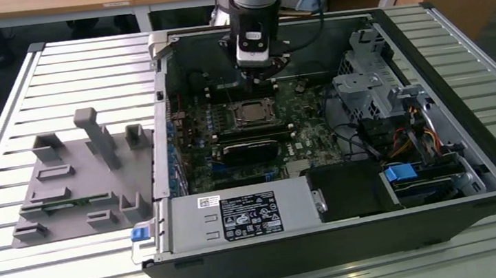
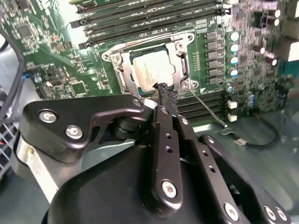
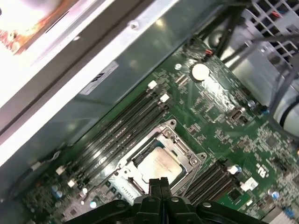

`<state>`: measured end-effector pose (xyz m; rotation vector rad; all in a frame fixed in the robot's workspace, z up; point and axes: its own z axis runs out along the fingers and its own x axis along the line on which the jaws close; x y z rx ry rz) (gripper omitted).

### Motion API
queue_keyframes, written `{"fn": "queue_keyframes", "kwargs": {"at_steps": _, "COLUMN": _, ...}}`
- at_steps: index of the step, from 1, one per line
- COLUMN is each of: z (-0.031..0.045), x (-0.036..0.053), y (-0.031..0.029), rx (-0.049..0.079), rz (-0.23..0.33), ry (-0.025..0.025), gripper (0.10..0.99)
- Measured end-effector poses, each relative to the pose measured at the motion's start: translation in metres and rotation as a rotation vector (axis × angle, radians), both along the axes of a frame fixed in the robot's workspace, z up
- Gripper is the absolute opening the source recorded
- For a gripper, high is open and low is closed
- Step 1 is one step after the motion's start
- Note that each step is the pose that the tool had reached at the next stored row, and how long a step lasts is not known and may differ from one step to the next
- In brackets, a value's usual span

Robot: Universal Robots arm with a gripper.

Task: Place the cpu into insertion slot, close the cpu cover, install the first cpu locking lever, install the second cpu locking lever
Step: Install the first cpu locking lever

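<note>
Crowded ground around the gripper [image 1: 257,77]: an open computer case [image 1: 334,251] on a slatted table [image 1: 22,273], with a drive cage [image 1: 367,90] and bundled cables [image 1: 410,139] toward the exterior view's right, a labelled power supply [image 1: 228,217] along the near wall, and one grey moulded fixture [image 1: 82,184] out on the slats at the exterior view's left, well apart from the work. Low over the green motherboard [image 2: 60,70], fingers pressed together with nothing seen between them, the fingertips [image 2: 164,93] above the middle of one edge of the socket frame. One cpu [image 3: 160,166], pale metal top upward, seated in the insertion slot [image 3: 138,157]; one cpu cover [image 3: 187,151] lying flat around it as a silvery frame. Two banks of long black memory slots [image 3: 119,135], one on either side of the socket. In the way in the second wrist view: the gripper's own black linkage, covering the socket's nearest edge. Offered by that same view: one thin metal rod [image 2: 209,110] slanting out from the socket corner just beside the fingertips, across the nearer memory bank, plus a row of silver-topped capacitors [image 2: 233,46]. Offered by the first wrist view instead: one round coin cell [image 3: 200,71] and the grey case wall [image 3: 117,88] behind the farther bank.
</note>
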<state>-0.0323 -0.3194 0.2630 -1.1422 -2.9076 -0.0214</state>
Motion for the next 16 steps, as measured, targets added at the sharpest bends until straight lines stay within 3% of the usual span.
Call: {"fn": "queue_keyframes", "kwargs": {"at_steps": 16, "z": -0.0001, "x": 0.0000, "y": 0.0000, "rx": 0.000, "rz": 0.290, "ry": 0.0000, "gripper": 0.106}}
